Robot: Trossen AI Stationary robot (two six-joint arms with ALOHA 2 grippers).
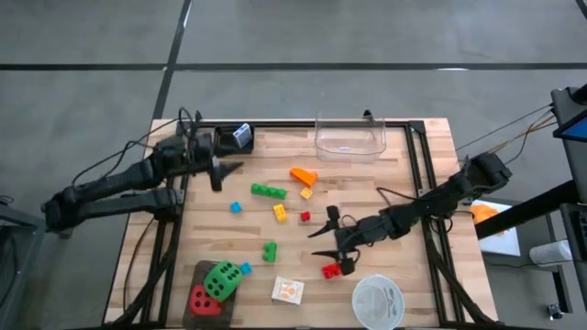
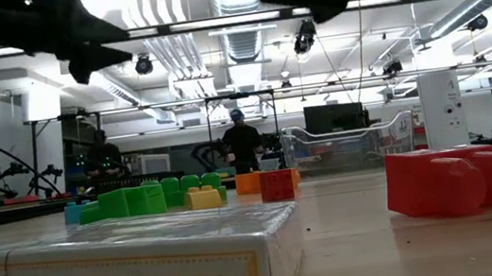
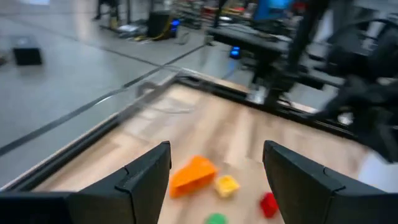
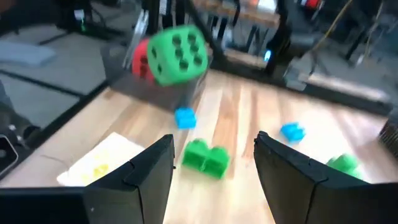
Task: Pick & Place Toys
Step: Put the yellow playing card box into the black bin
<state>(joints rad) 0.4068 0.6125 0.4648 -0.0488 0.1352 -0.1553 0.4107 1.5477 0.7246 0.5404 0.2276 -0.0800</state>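
- Left jaws hang over the far-left part of the wooden worktop; they stand apart with nothing between them, as the left wrist view shows.
- Ahead of them in that view: orange wedge brick and, just beside it, a small yellow brick.
- Right jaws hang over the middle of the worktop, near the right side; also parted and empty, as the right wrist view shows.
- A small green brick lies on the worktop ahead of the right jaws, seen through the gap between the fingers.
- Long green brick lies near centre, with a blue brick beside it to the left.
- Another yellow brick and a small red brick sit just behind the right jaws' reach, close together but apart.
- Larger red brick lies near the front, between the right jaws and the round white bowl.
- Green die and red die sit together at the front left, on a dark pad; touching or nearly so.
- Card pack lies flat at the front centre.
- Clear tub stands at the far edge, with nothing visible in it.
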